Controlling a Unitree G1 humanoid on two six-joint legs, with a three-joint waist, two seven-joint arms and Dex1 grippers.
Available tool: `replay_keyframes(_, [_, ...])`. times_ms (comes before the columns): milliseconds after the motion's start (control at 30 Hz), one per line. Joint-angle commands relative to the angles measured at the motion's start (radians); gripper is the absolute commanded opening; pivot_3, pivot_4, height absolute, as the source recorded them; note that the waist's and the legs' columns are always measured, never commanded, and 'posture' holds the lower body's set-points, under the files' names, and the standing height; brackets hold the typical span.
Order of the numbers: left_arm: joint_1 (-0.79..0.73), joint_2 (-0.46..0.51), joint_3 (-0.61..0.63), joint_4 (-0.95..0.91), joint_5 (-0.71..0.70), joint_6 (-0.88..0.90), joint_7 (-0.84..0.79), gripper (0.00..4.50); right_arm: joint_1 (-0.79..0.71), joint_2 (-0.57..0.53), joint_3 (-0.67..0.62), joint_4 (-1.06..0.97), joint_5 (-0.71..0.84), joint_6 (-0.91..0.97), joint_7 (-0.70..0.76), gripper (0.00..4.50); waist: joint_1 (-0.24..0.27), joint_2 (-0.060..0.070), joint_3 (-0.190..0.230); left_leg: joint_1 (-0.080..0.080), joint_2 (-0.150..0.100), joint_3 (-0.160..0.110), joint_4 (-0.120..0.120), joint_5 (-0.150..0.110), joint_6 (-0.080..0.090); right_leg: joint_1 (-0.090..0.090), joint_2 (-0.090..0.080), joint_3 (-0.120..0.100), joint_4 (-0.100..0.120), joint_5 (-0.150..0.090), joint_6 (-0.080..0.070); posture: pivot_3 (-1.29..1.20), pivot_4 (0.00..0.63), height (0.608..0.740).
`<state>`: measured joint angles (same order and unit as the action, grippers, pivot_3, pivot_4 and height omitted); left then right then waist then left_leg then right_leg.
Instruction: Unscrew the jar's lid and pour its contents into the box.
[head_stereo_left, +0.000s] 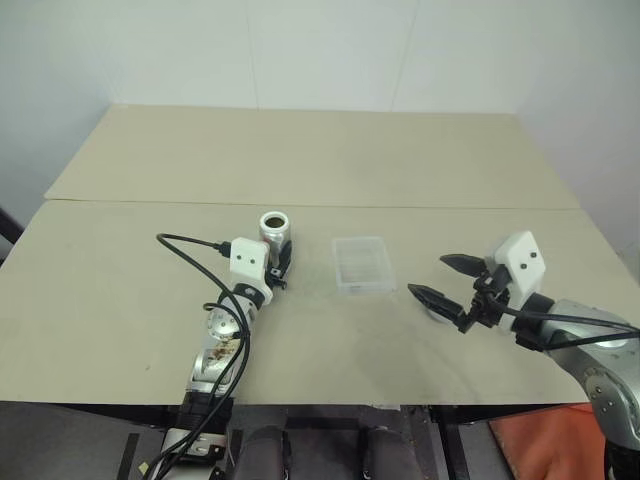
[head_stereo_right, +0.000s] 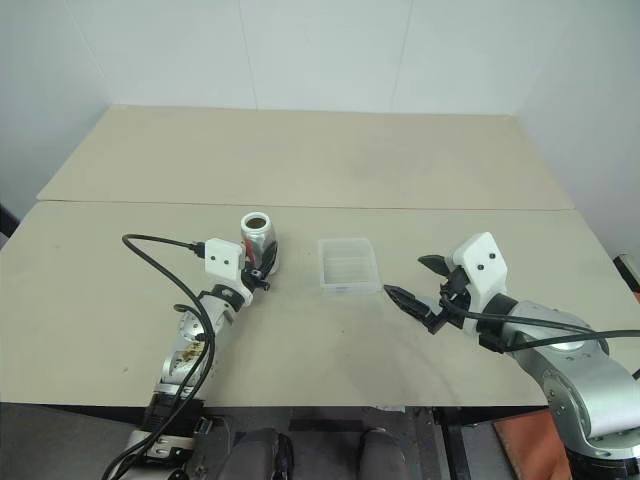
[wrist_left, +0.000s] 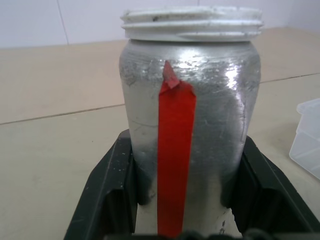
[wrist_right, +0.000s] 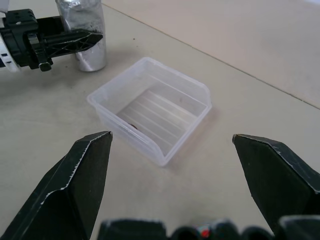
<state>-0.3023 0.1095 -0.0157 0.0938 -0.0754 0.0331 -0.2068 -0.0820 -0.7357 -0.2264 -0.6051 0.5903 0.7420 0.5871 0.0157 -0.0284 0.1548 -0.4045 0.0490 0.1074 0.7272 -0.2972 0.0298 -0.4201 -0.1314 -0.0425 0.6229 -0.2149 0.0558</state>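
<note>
Jar stands upright on a pale beige bench, with its mouth open and no cap on it; the white threaded rim shows bare at the top, and something dark can be seen down inside. Its body is silvery and crinkled like foil, with a strip of red tape running down one side. The left gripper reaches in from the robot's side of the jar, and its two black fingers are opening around the lower half of the jar, one on each flank. Just beside the jar, on the robot's right of it, sits the box, a shallow square tray of clear whitish plastic with rounded corners and a ribbed floor; it rests flat on the bench and does not touch the jar. A small dark speck lies inside the box near one wall; what it is cannot be told. Farther from the jar, beyond the box on the robot's right, the right gripper hangs above the bench with its two pointed black fingers spread wide and nothing between them, aimed toward the box. A black cable loops up along the left arm, near the jar.
</note>
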Motion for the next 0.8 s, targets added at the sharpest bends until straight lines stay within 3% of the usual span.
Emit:
replay_keyframes(33, [0.005,-0.011,0.022,-0.008,-0.02,-0.033,0.005,2.96,-0.018,-0.009,-0.005,-0.009,-0.021,-0.039,0.005,4.5,0.0,0.0,0.0,0.0,0.0,0.0,0.0,0.0,0.0,0.0,0.0,0.0,0.0,0.0,0.0,0.0,0.15,0.74])
replay_keyframes(200, [0.019,-0.006,0.028,-0.012,-0.022,-0.055,-0.016,4.47,-0.024,-0.008,0.002,0.001,-0.034,-0.048,0.009,4.5,0.0,0.0,0.0,0.0,0.0,0.0,0.0,0.0,0.0,0.0,0.0,0.0,0.0,0.0,0.0,0.0,0.15,0.74])
replay_keyframes(567, [0.198,0.015,0.051,-0.193,-0.116,-0.016,-0.084,4.49,-0.062,-0.008,0.019,0.019,-0.034,-0.038,0.031,4.5,-0.004,0.0,0.0,0.0,0.0,0.0,0.0,0.0,0.001,0.0,0.0,0.0,0.0,0.0,0.0,0.0,0.15,0.74])
replay_keyframes(800, [0.407,0.145,0.064,-0.302,-0.102,-0.083,-0.183,4.49,-0.091,-0.024,0.041,0.046,-0.037,-0.046,0.08,4.5,-0.005,0.001,-0.001,0.0,0.001,0.0,-0.001,-0.001,0.001,-0.002,0.0,0.001,0.0,0.0,0.0,0.0,0.15,0.74])
